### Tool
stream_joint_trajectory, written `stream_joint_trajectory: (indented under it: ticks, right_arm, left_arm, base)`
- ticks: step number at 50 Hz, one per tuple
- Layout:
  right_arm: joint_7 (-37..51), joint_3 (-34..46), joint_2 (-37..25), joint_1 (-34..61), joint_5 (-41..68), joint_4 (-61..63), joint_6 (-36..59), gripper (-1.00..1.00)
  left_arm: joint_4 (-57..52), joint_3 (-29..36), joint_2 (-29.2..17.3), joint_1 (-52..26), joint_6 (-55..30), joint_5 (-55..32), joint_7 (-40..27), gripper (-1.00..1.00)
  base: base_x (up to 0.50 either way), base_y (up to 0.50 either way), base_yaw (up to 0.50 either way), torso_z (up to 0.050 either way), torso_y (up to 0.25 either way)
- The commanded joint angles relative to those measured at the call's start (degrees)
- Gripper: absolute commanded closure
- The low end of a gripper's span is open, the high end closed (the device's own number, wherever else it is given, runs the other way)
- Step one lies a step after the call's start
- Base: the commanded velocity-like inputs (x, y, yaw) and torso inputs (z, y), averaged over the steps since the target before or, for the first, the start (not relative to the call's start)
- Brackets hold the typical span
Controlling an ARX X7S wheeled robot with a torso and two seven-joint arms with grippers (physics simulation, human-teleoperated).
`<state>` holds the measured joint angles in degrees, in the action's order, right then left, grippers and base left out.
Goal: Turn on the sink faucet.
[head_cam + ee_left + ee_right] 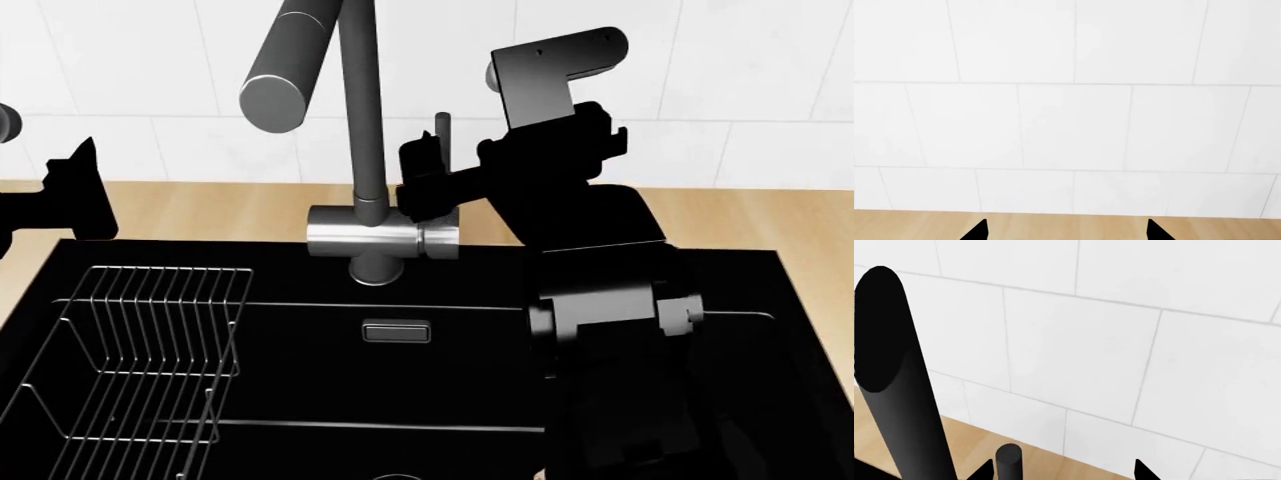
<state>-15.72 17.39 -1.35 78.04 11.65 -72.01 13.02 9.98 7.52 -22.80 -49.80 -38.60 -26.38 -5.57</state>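
The sink faucet (384, 240) stands behind the black sink (747, 290), with a grey gooseneck spout (358, 100), a short steel body and a slim upright lever rod (442, 135). My right gripper (430, 180) is open around the lever. In the right wrist view the lever rod (1009, 462) stands between the tips, close to one finger (982, 472), with the right gripper (1061, 472) not closed on it. The spout (894, 375) rises beside it. My left gripper (78, 188) is open and empty at the far left, and the left wrist view (1067, 232) shows it facing the tiled wall.
A wire dish rack (147, 360) sits in the left part of the basin. A small steel overflow plate (396, 331) is on the back wall of the sink. A wooden counter (200, 205) and a white tiled wall (747, 80) run behind.
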Motion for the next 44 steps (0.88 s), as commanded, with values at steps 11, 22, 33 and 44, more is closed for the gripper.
stream_joint_trajectory:
  ticks: [11,22,33,44]
  right_arm:
    - [2.0,-7.7,0.2,0.1,-6.6,-3.0,-3.0,-1.0]
    - [2.0,-9.7,-0.7,-0.6,-7.6,-2.9,-3.6,-1.0]
    - [2.1,-11.1,-1.2,-1.6,-8.2,-2.9,-3.5,-1.0]
    - [2.4,-12.1,-1.8,-2.4,-8.6,-2.9,-3.8,-1.0]
  left_arm:
    - [0.9,-0.2,0.1,0.4,1.0,0.0,-0.3,-1.0]
    - [0.9,-0.1,0.0,0.5,1.0,-0.2,-0.4,-1.0]
    - [0.0,-0.4,-0.5,0.8,0.4,-0.6,-0.5,-1.0]
    - [1.4,0.4,0.6,0.6,1.5,0.1,-1.0,-1.0]
  base:
    - [0.0,0.0,0.0,0.0,0.0]
    - [0.0,0.0,0.0,0.0,0.0]
    - [0.0,0.0,0.0,0.0,0.0]
    - [0.0,0.0,0.0,0.0,0.0]
